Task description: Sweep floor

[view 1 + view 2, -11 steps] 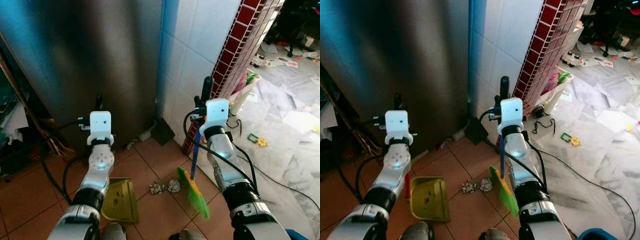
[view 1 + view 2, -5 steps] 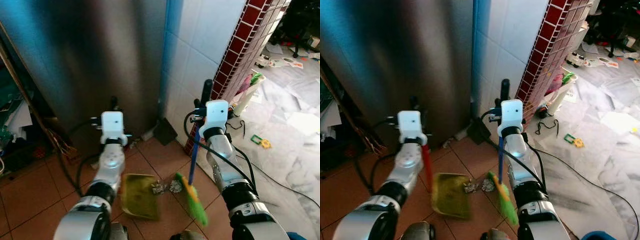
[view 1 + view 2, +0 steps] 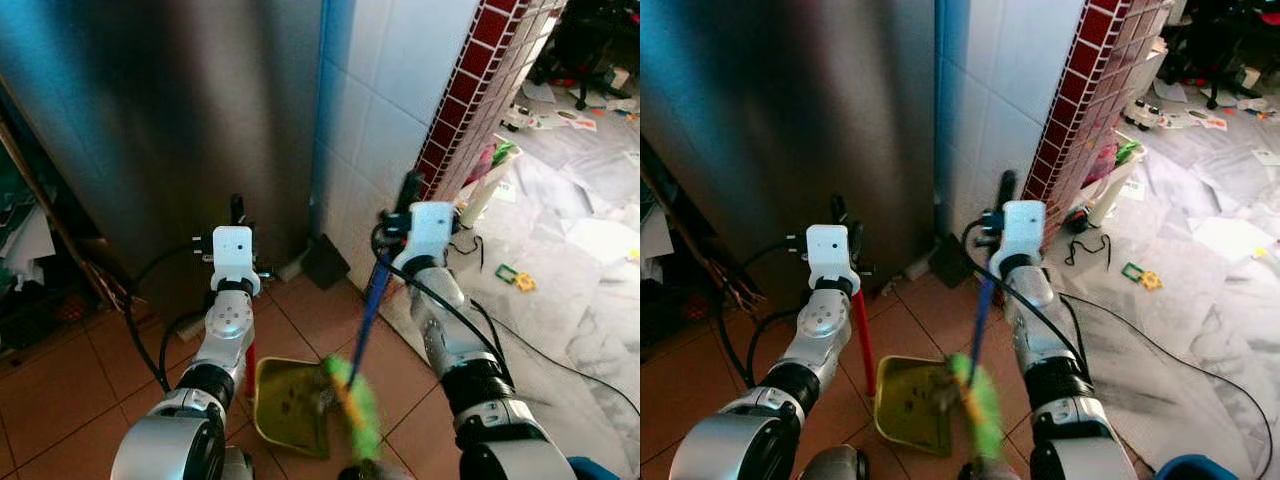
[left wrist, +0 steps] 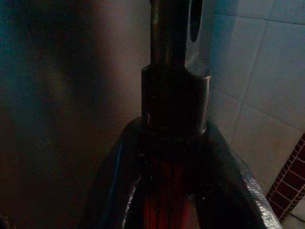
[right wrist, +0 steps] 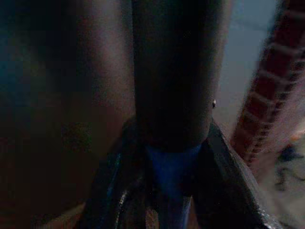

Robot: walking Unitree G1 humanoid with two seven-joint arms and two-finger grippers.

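Far left: dark shelf (image 3: 25,250) w/ clutter and thin sticks leaning by it, too dim to read any labels. Behind the arms, a big steel panel (image 3: 180,110), then white wall tiles (image 3: 385,90) and a red-tiled column edge (image 3: 470,90).

Floor here is terracotta tile (image 3: 60,390). L gripper (image 4: 174,157) is up in front of the steel panel; its fingers (image 4: 119,191) pinch a red handle (image 3: 863,340), seen in the L wrist view w/ a dark grip cap above the pinch. The handle runs down to a yellow dustpan (image 3: 290,405) lying on the tile between the two arms, mouth toward the broom.

R gripper (image 5: 171,167) is just right of it, near the white tiles; fingers (image 5: 224,186) clamped on a blue broom handle (image 3: 368,305), black grip sticking out above. The handle slants down and leftward to the green brush head (image 3: 352,410), blurred, at the dustpan's right edge. Small grey debris (image 3: 945,392) at the pan's lip beside the bristles, hard to make out through the blur.

A black wedge-shaped thing (image 3: 325,262) sits at the wall base between panel and tiles. Black cables (image 3: 500,345) trail off the R arm.

Right: pale marble floor (image 3: 580,300) strewn w/ papers, a small green-and-yellow toy (image 3: 518,280), a white-and-green item (image 3: 490,185) leaning on the column. No writing or brand legible anywhere.
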